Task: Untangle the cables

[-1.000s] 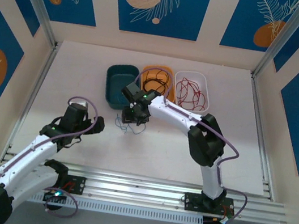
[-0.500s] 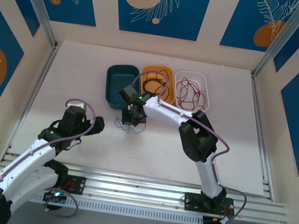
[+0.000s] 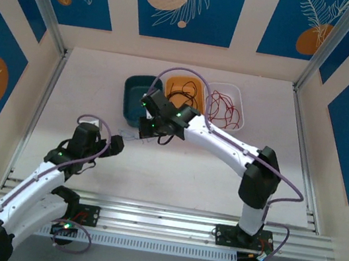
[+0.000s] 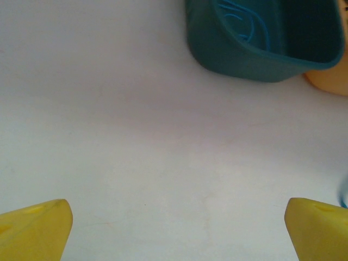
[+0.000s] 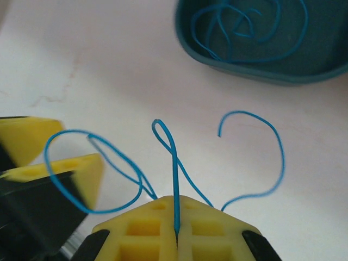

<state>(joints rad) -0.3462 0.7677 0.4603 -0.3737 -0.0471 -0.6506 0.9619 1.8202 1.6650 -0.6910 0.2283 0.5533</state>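
white bench [image 3: 220,178] took up most of the cell floor

right arm [image 3: 225,146] was stretched far out to the left across the bench, wrist just in front of the bins. left arm [image 3: 39,178] reached up from its base, wrist close to the right one

three bins stood in a row at the back of the bench, side by side: teal bin [image 3: 132,96] on the left, orange bin [image 3: 186,80] in the middle, clear bin [image 3: 227,86] on the right

left fingers [image 4: 176,228] were spread wide with nothing between them, just bare bench below. teal bin lay ahead of them in the left wrist view

right fingers [image 5: 176,217] were pressed together, pinching a blue cable [image 5: 175,174], a little in front of the teal bin

cables looked sorted by colour as far as I could see:
- red cables [image 3: 222,108] coiled in the clear bin
- black cables [image 3: 181,97] in the orange bin
- a loose blue strand [image 5: 243,33] curled on the floor of the teal bin

the pinched blue cable was outside the bins. one run went straight up out of the closed tips to a small tight loop. a bigger loop swung out to the left and crossed in front of one of the left fingers, couldn't tell if it touched. the free end curved round on the right, near the teal bin's wall but apart from it. couldn't tell whether that end lay on the bench or hung just above it
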